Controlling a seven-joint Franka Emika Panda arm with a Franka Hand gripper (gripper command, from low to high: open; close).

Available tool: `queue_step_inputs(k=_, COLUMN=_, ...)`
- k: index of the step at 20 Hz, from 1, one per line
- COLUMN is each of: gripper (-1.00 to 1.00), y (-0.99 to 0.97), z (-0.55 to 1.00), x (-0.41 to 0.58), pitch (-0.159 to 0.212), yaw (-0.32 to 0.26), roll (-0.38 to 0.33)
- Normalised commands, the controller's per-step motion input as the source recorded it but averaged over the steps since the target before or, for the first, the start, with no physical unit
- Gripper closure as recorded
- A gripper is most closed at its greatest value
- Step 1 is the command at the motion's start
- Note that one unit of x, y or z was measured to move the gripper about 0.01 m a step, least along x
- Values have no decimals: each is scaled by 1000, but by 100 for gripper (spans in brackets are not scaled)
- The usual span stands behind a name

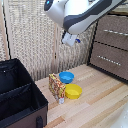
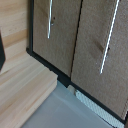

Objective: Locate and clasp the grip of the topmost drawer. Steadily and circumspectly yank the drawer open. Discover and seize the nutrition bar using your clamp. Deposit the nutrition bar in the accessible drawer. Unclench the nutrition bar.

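In the exterior view, the clamp (image 1: 70, 39) hangs high above the wooden floor (image 1: 95, 102), at the end of the bulky white and grey arm (image 1: 80, 12); whether its fingers are apart or together cannot be told. The nutrition bar (image 1: 57, 86) stands upright on the floor well below it, touching the yellow bowl (image 1: 73, 91), with the blue bowl (image 1: 66, 77) just behind. A black bin (image 1: 19, 95) sits at the exterior view's left. The topmost drawer (image 1: 114, 29) is closed, on the exterior view's right, level with the clamp.

The wrist view shows two brown wood-grain drawer fronts (image 2: 55, 35) with slim silver handles (image 2: 49, 19); the fingers are not seen.
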Motion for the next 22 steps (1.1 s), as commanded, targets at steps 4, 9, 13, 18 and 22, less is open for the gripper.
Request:
queue_step_inputs(k=4, gripper=-100, y=-675, z=122, x=-46, pitch=-4, yaw=106, roll=-133)
queue_step_inputs(k=9, gripper=-100, y=-436, z=0, x=134, pitch=78, yaw=-87, roll=-371)
queue_step_inputs(k=13, gripper=-100, y=-363, z=0, x=228, pitch=80, yaw=-126, roll=-372)
queue_step_inputs(k=18, gripper=-100, y=-732, z=37, x=42, pitch=5, yaw=-15, roll=-269)
queue_step_inputs(k=22, gripper=-100, y=-883, z=195, x=-109, pitch=0, yaw=0, roll=-160)
